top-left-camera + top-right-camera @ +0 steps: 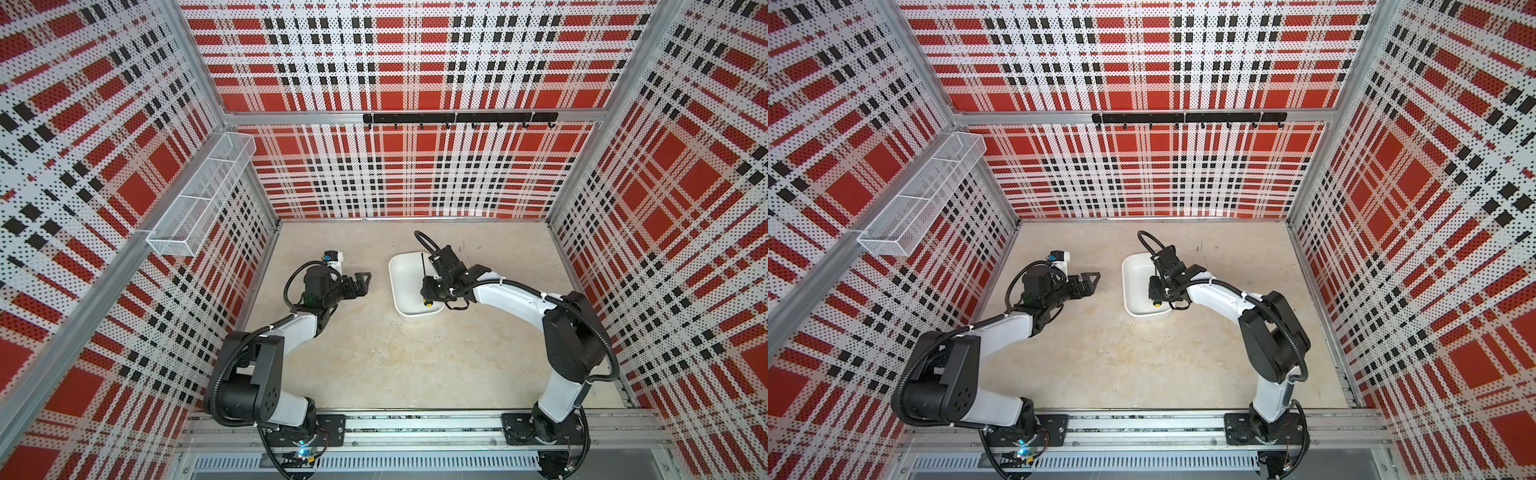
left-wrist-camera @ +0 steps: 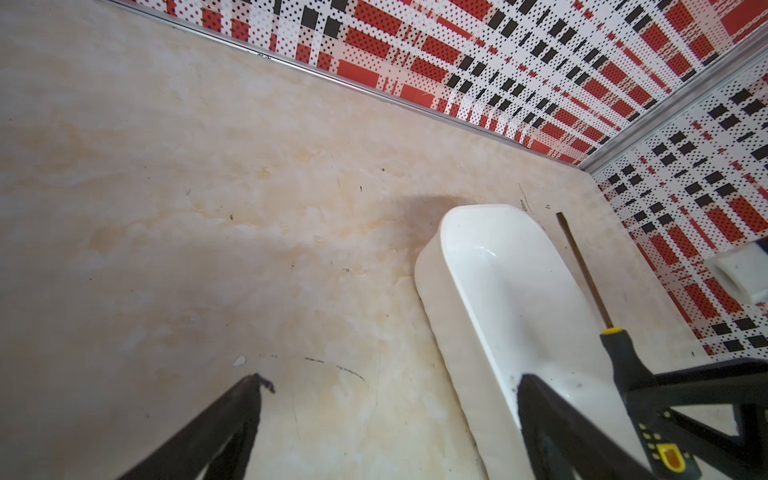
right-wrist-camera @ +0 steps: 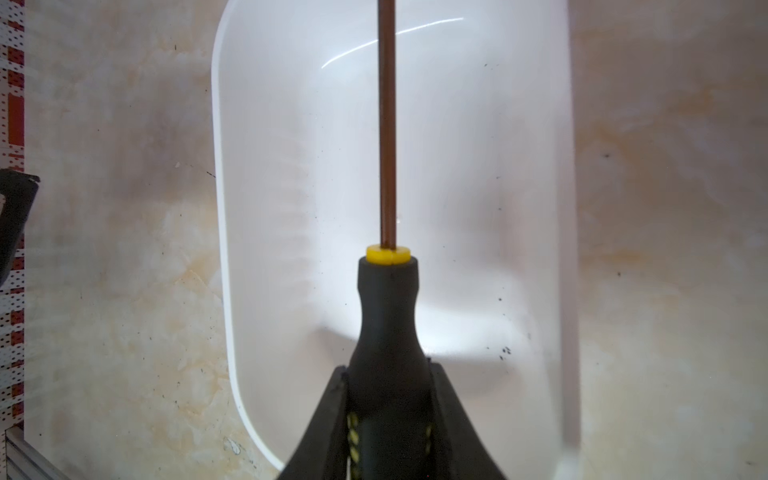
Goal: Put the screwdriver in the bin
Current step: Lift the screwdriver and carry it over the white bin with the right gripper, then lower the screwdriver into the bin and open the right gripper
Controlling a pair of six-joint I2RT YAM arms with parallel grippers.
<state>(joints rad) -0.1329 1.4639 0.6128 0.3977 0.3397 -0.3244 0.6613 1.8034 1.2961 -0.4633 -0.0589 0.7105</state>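
Observation:
The screwdriver (image 3: pixel 388 324) has a thin dark shaft, a black handle and a yellow cap (image 1: pixel 427 304). My right gripper (image 3: pixel 388 370) is shut on its handle and holds it over the inside of the white bin (image 3: pixel 291 208), shaft lying along the bin's length. In both top views the right gripper (image 1: pixel 430 286) (image 1: pixel 1156 289) hangs over the bin (image 1: pixel 404 276) (image 1: pixel 1136 282) near its right side. The left wrist view shows the screwdriver (image 2: pixel 584 270) above the bin (image 2: pixel 490 282). My left gripper (image 1: pixel 363 280) (image 2: pixel 392 378) stands open and empty above the table, left of the bin.
A long white wire-mesh basket (image 1: pixel 199 195) hangs on the left wall. A black hook rail (image 1: pixel 459 118) runs along the back wall. Patterned walls close in the beige table (image 1: pixel 374 353) on three sides, and the arm bases sit on a rail at the front edge.

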